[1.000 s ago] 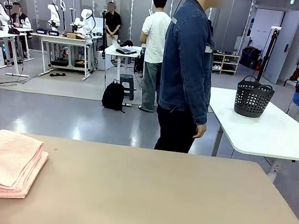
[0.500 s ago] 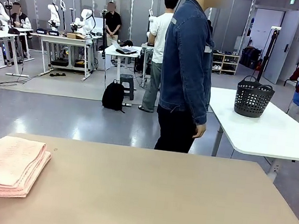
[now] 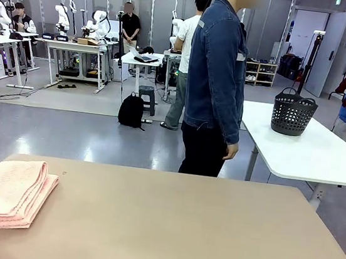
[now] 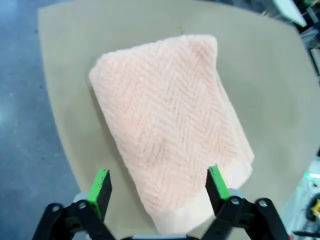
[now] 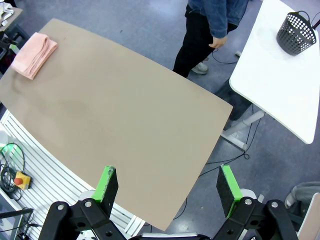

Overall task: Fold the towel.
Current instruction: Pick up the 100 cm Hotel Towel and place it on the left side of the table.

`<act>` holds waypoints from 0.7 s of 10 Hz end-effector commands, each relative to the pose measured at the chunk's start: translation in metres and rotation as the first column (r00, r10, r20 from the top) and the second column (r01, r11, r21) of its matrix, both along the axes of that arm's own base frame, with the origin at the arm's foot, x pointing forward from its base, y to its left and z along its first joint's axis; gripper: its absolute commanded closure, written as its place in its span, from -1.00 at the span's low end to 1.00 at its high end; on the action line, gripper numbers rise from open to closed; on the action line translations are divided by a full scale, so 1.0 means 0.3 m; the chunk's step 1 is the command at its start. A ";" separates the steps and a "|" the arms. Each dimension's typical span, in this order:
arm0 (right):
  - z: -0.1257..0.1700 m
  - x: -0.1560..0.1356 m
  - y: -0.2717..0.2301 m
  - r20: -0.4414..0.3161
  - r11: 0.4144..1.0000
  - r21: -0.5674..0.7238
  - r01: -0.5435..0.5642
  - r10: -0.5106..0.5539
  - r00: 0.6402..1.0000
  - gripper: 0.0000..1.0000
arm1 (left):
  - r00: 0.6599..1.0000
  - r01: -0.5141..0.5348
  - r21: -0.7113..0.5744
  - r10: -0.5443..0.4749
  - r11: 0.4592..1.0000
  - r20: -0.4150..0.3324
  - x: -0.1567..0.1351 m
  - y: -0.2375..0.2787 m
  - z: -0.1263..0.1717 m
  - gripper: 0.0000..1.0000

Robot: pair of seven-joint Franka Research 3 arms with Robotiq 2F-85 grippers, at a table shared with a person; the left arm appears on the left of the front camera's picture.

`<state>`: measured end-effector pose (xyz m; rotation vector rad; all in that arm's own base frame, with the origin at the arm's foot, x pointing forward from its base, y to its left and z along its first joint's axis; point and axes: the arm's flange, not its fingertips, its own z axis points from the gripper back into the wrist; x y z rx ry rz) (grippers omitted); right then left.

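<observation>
Hovering above the folded towel (image 4: 170,127), the left gripper (image 4: 159,184) stands with its jaws wide and nothing between them, the pink cloth lying straight ahead of and below the green pads (image 4: 100,186), its plain hem band nearest the fingers; no print, brand or label can be read on the towel or anywhere close by; the left wrist view gives the herringbone weave and the stacked layers at the hem, which the front view shows as a flat pile at the left edge of the tan table (image 3: 198,234); the right gripper (image 5: 166,186) is likewise spread wide and empty, hanging high over the table's near edge, with the towel well apart from it, up at the far left corner of its view; beyond its fingers a person in a denim jacket (image 3: 217,78) stands at the table's far side, and farther right a dark perforated basket (image 3: 293,111) sits on a white table (image 3: 309,152); the right wrist view also takes in a red button on a yellow box (image 5: 20,178) below the table, left of the fingers.
</observation>
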<state>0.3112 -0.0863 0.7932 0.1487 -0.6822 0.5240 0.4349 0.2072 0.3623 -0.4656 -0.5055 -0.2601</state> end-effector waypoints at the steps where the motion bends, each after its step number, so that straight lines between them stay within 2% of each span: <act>1: 0.003 -0.003 0.000 -0.003 1.000 -0.006 -0.008 0.008 1.000 -1.00 | 1.000 -0.018 0.042 0.018 0.999 -0.002 -0.082 -0.056 0.038 -1.00; 2: 0.003 -0.003 0.000 -0.003 1.000 -0.006 -0.008 0.008 1.000 -1.00 | 1.000 -0.024 0.046 0.024 0.999 0.005 -0.107 -0.070 0.054 -1.00; 3: 0.003 -0.003 0.000 -0.003 1.000 -0.006 -0.008 0.008 1.000 -1.00 | 1.000 -0.001 0.017 0.000 1.000 0.007 -0.037 -0.014 0.020 -1.00; 7: 0.003 -0.003 0.000 -0.003 1.000 -0.006 -0.008 0.008 1.000 -1.00 | 1.000 -0.001 0.017 0.000 1.000 0.007 -0.037 -0.014 0.020 -1.00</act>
